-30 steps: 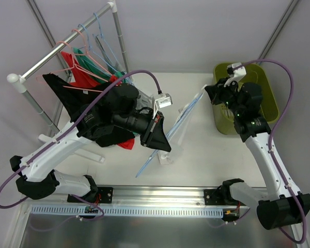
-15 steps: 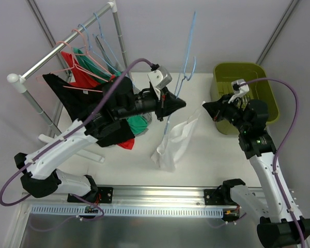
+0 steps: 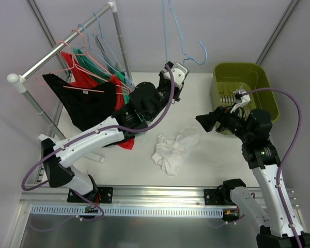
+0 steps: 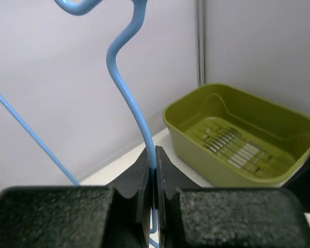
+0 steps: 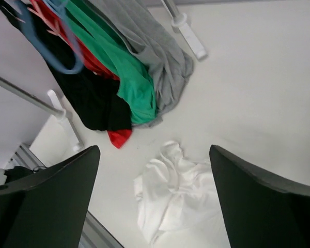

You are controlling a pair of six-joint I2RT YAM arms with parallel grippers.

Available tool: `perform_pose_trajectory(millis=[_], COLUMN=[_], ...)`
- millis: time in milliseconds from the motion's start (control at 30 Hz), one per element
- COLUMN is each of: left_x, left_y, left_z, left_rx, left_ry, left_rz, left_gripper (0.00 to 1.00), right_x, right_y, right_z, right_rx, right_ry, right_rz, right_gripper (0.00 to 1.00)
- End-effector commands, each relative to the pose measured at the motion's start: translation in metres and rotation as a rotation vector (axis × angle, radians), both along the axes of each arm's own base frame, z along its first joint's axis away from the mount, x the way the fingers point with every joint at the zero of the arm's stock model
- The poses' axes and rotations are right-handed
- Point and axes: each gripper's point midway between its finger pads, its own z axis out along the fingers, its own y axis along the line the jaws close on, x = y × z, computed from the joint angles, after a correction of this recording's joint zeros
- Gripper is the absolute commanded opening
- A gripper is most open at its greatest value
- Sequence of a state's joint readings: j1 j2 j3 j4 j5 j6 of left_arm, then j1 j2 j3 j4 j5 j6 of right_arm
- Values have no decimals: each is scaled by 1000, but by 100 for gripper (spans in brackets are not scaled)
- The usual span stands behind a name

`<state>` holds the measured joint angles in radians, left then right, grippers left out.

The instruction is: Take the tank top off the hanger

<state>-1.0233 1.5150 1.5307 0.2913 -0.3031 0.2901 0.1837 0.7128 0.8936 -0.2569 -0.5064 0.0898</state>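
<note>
The white tank top (image 3: 173, 150) lies crumpled on the table, free of the hanger; in the right wrist view the tank top (image 5: 181, 199) shows between the fingers, well beyond them. My left gripper (image 3: 176, 77) is raised high at the back, shut on the wire of the bare blue hanger (image 3: 165, 31). In the left wrist view the jaws (image 4: 155, 155) pinch the hanger (image 4: 130, 103) just below its hook. My right gripper (image 3: 206, 120) hovers right of the tank top, and in its own view the right gripper (image 5: 152, 155) is open and holds nothing.
A green basket (image 3: 243, 77) stands at the back right, also seen as a basket (image 4: 237, 144) past the left fingers. A clothes rack (image 3: 67, 44) at the left carries black, red, green and grey garments (image 5: 124, 67) and spare hangers. Its foot (image 5: 188, 36) rests on the table.
The left arm swung the hanger up and back, clear of the tank top. The right gripper opened and let the tank top go; it dropped in a heap on the table.
</note>
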Motion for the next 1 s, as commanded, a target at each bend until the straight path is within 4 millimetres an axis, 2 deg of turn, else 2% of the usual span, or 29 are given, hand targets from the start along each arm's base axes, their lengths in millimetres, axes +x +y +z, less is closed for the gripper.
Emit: perform_pose_trajectory(millis=[0, 67, 200, 367, 400, 433, 533, 700, 800, 867, 900, 933, 967], left_x=[-40, -59, -103, -119, -119, -119, -116, -108, -99, -95, -89, -86, -82], left_y=[71, 84, 103, 127, 130, 143, 164, 185, 206, 213, 219, 222, 225], left_z=[84, 75, 54, 21, 12, 5, -2, -5, -4, -11, -11, -3, -22], left_rx=[-370, -439, -529, -719, -725, -762, -835, -880, -917, -922, -922, -1007, -902], left_ry=[34, 129, 269, 425, 445, 463, 477, 466, 450, 446, 438, 468, 488], left_rz=[171, 196, 292, 365, 371, 398, 486, 555, 550, 558, 558, 536, 571], left_gripper=[0, 0, 0, 0, 0, 0, 0, 0, 0, 0, 0, 0, 0], right_x=[14, 19, 31, 35, 34, 34, 31, 30, 30, 30, 30, 30, 30], right_y=[-5, -5, -4, -2, -2, -2, -1, 1, 2, 3, 3, 3, 3], right_z=[-29, -35, -46, -48, -48, -47, -44, -39, -34, -30, -29, -26, -25], right_rx=[-20, -30, -44, -32, -30, -27, -21, -17, -11, -9, -9, -6, -6], right_ry=[102, 123, 169, 184, 183, 183, 179, 178, 171, 165, 167, 161, 161], right_rz=[-53, -56, -61, -63, -61, -59, -51, -42, -32, -31, -29, -28, -27], right_gripper=[94, 99, 99, 100, 100, 100, 100, 100, 100, 100, 100, 99, 99])
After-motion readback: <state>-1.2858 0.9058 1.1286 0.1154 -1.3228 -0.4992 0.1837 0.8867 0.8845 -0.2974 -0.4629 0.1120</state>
